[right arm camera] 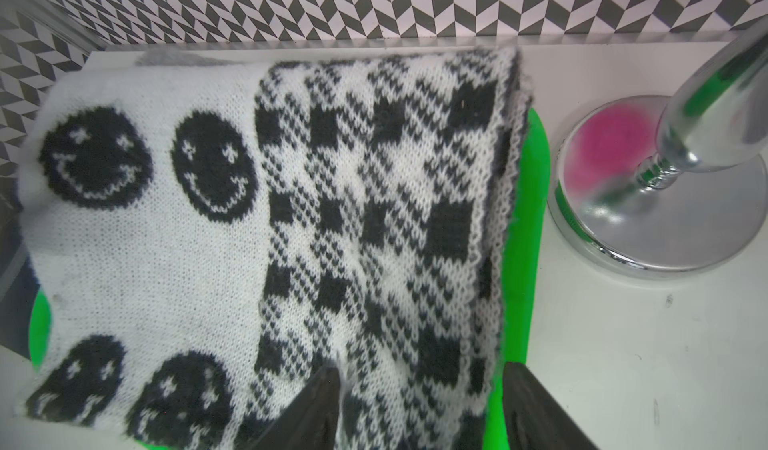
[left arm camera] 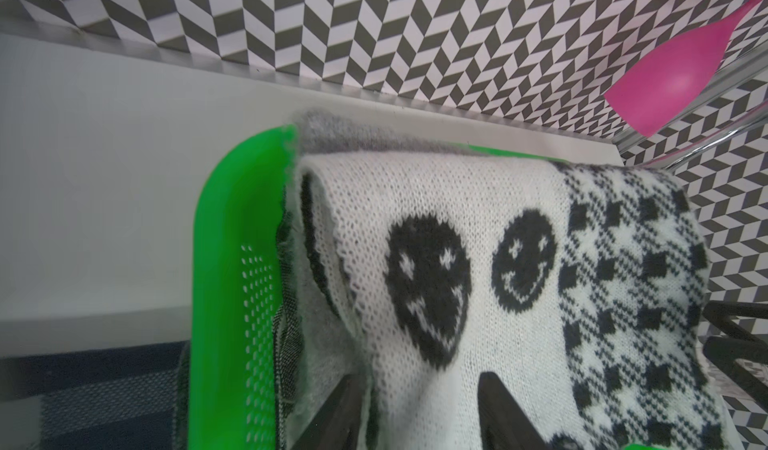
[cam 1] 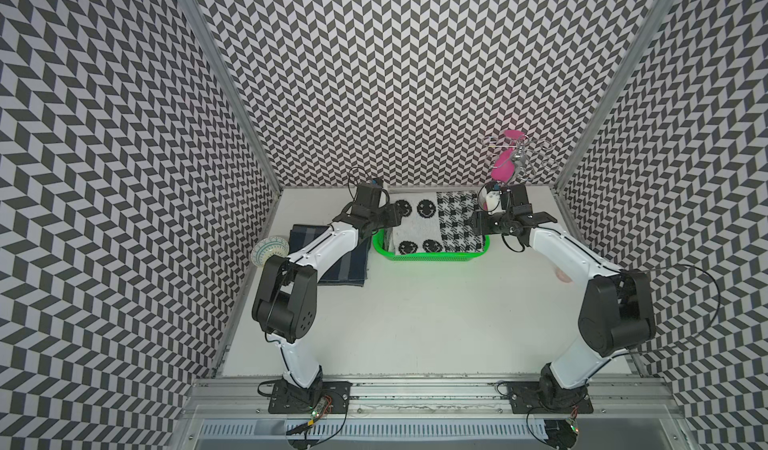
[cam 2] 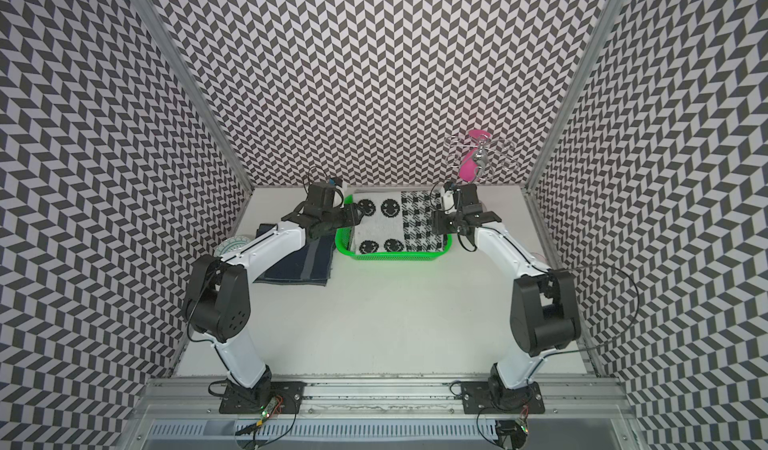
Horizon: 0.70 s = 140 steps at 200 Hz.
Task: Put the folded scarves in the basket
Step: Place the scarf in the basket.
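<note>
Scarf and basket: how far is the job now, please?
Done: the scarf lies folded in the basket, covering most of it. In hand: the left gripper and right gripper are at its two ends, jaws apart with fabric between the fingers, so it looks released. Left: draw both arms clear, and perhaps tuck the far edge, which seems to lie over the rim.

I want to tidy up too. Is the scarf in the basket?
In: the folded scarf lies in the green basket, rim showing beside it.
</note>
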Each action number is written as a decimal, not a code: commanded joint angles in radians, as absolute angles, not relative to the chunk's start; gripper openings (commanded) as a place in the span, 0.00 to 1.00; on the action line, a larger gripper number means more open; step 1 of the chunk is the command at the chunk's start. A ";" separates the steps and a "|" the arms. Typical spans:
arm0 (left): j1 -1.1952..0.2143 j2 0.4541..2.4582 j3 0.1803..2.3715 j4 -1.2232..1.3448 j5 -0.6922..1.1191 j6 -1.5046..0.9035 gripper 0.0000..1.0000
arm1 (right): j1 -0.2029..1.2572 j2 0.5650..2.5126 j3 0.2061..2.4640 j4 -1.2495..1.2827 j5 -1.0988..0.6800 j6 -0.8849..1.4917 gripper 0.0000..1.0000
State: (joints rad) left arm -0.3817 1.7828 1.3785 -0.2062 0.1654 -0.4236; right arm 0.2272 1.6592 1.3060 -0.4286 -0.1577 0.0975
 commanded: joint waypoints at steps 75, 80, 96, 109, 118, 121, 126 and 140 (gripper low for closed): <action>-0.461 1.696 1.279 -0.040 0.303 -0.510 0.43 | 0.276 1.580 1.153 -0.331 -0.300 0.167 0.43; -0.469 1.709 1.285 -0.039 0.302 -0.510 0.43 | 0.275 1.585 1.143 -0.321 -0.298 0.165 0.43; -0.482 1.756 1.297 -0.040 0.280 -0.498 0.43 | 0.272 1.606 1.111 -0.280 -0.269 0.163 0.40; -0.472 1.797 1.303 -0.041 0.281 -0.499 0.43 | 0.267 1.642 1.106 -0.277 -0.253 0.153 0.38; -0.465 1.821 1.306 -0.048 0.273 -0.490 0.43 | 0.265 1.668 1.104 -0.281 -0.246 0.145 0.37; -0.463 1.828 1.306 -0.049 0.268 -0.487 0.43 | 0.265 1.676 1.104 -0.282 -0.243 0.142 0.37; -0.458 1.838 1.305 -0.053 0.261 -0.485 0.43 | 0.265 1.687 1.102 -0.278 -0.244 0.139 0.36; -0.439 1.858 1.298 -0.060 0.259 -0.482 0.43 | 0.265 1.706 1.090 -0.267 -0.246 0.135 0.35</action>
State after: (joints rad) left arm -0.4763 1.8236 1.2968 -0.0696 0.2672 -0.4911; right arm 0.2699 1.6718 1.1084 -0.3195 -0.2577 0.1486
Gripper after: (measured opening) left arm 0.432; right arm 0.358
